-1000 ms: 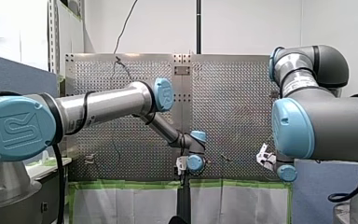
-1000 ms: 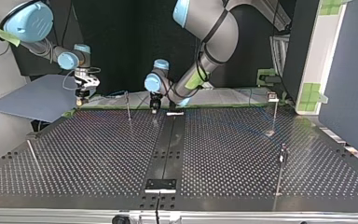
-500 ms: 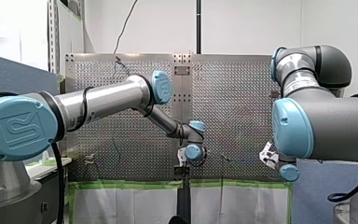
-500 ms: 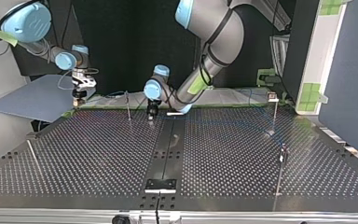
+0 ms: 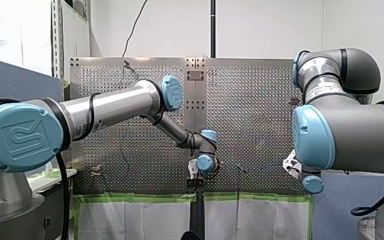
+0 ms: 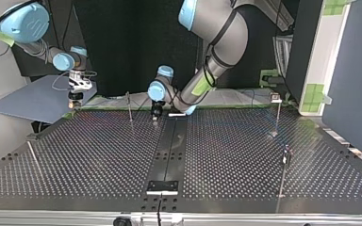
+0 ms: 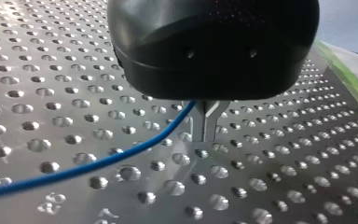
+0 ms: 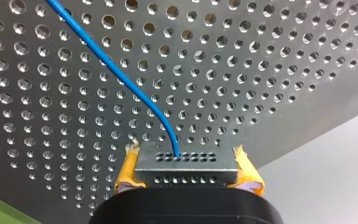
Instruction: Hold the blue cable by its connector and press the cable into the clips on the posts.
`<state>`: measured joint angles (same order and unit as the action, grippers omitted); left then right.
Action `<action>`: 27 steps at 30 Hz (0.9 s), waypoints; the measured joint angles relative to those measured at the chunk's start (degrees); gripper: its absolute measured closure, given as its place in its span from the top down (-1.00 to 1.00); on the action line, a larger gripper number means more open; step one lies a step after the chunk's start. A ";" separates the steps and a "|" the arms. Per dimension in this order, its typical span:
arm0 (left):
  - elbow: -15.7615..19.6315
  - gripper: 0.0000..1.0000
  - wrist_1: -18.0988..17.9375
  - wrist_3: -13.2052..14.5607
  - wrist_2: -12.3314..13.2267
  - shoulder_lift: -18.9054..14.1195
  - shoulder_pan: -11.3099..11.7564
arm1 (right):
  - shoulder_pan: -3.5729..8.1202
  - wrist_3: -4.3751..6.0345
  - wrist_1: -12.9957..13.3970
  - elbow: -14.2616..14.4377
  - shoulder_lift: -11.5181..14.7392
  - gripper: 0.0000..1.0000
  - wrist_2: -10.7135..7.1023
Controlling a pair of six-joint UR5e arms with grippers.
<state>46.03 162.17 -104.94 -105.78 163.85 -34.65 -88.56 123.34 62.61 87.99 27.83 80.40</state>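
Note:
A thin blue cable (image 8: 121, 74) runs across the perforated table into a small metal connector (image 8: 186, 161). My right gripper (image 8: 186, 173) is shut on that connector with its yellow pads (image 8: 127, 170). It hovers over the far edge at the top view's left (image 6: 74, 100). My left gripper (image 7: 205, 127), black with metal fingers, is shut on the blue cable (image 7: 98, 163) just above the table. In the top view this left gripper (image 6: 156, 113) is near the middle, beside a thin post (image 6: 129, 106). Two more posts (image 6: 277, 115) (image 6: 285, 162) stand at that view's right.
A black strip (image 6: 169, 150) runs down the table's middle. A thin rod (image 6: 34, 157) leans at the top view's left. A blue-grey board (image 6: 28, 101) lies beyond the far-left corner, and green tape (image 6: 226, 106) lines the far edge.
In the top view my right gripper has moved left with the connector. My left gripper has shifted slightly near the first post, still shut on the cable.

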 joint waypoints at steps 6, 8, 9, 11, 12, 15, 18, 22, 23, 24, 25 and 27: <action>1.81 -1.00 -0.92 0.67 0.27 -0.02 -0.24 | -0.49 -2.18 -0.51 -0.12 -0.01 -1.00 -0.29; 2.82 -0.32 -1.80 1.52 0.41 -0.02 -0.45 | -0.74 -2.68 -0.58 -0.12 -0.01 -1.00 -0.31; 3.26 -0.32 -2.24 1.92 0.46 -0.02 -0.56 | -0.85 -2.82 -0.60 -0.12 -0.02 -1.00 -0.31; 4.06 0.08 -3.19 2.89 0.49 -0.02 -0.87 | -1.12 -3.03 -0.65 -0.13 -0.04 -1.00 -0.32; 4.28 0.08 -3.54 3.29 0.54 -0.02 -1.01 | -1.21 -3.08 -0.67 -0.14 -0.05 -1.00 -0.32; 4.66 0.15 -4.20 4.71 1.15 -0.06 -1.50 | -1.49 -3.22 -0.72 -0.14 -0.07 -1.00 -0.32; 4.92 0.26 -4.30 6.10 1.98 -0.15 -2.02 | -1.78 -3.31 -0.77 -0.14 -0.08 -1.00 -0.32; 5.44 1.00 -3.72 7.90 3.15 -0.40 -2.87 | -2.17 -3.34 -0.74 -0.14 -0.14 -1.00 -0.32; 5.59 1.00 -3.32 8.46 3.48 -0.45 -3.21 | -2.27 -3.34 -0.72 -0.14 -0.15 -1.00 -0.32; 5.69 1.00 -2.94 8.83 3.72 -0.48 -3.47 | -2.33 -3.33 -0.71 -0.14 -0.16 -1.00 -0.32; 5.78 1.00 -2.51 9.12 4.01 -0.49 -3.71 | -2.39 -3.32 -0.69 -0.14 -0.16 -1.00 -0.32; 6.01 1.00 -1.49 9.78 4.80 -0.66 -4.21 | -2.51 -3.28 -0.63 -0.14 -0.18 -1.00 -0.32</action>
<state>52.04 160.69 -95.17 -100.99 163.19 -38.86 -91.07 120.06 61.98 87.85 27.65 80.08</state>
